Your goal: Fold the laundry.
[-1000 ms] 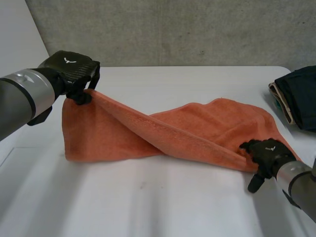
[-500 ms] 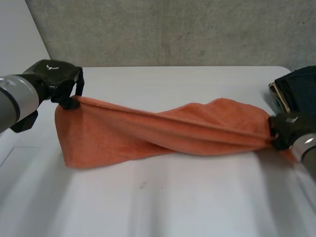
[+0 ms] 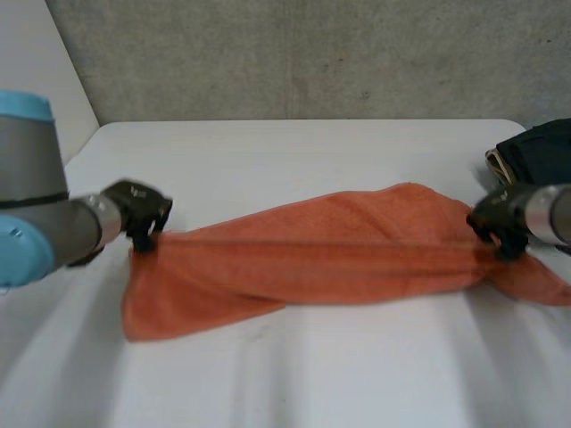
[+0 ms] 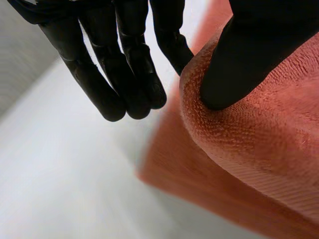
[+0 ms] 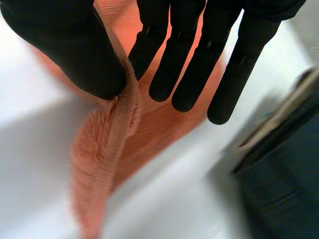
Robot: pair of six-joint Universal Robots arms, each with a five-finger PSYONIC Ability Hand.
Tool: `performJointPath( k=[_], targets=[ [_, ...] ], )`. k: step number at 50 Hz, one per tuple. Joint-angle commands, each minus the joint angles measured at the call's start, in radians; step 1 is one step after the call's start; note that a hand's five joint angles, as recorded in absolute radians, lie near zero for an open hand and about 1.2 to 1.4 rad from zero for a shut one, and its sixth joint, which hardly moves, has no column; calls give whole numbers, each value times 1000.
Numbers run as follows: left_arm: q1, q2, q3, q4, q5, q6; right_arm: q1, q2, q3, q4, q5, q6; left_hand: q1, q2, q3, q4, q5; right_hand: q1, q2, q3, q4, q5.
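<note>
Evidently the towel is being spread out, not yet folded: the orange towel (image 3: 330, 245) is stretched across the white table (image 3: 312, 374), ends pinched by left hand (image 3: 138, 209) and right hand (image 3: 500, 218); shaking out and laying flat are needed first.

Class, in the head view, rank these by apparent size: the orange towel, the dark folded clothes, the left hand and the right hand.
1. orange towel
2. dark folded clothes, though the view's edge cuts them off
3. left hand and right hand: these look alike, so they are not ranked against each other
</note>
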Motion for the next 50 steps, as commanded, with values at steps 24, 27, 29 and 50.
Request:
performJointPath(
  k=[24,27,29,50],
  targets=[
    [64,148,37,516,-31,-258,94,-29,-64,-707,32,294,224,199,207,198,238,292,220,209,202,247],
    [74,127,-40,536,-15,-255,93,-15,23,-690,6,294,224,199,207,198,238,292,220,209,202,247],
    [82,99,-103,557,-9,-249,91,7,105,-691,-26,293,224,199,207,198,238,292,220,209,202,247],
    [151,64,-231,556,-7,-133,35,162,182,-622,47,418,224,199,207,198,238,-157,-229,-240,-247,-202]
  ],
)
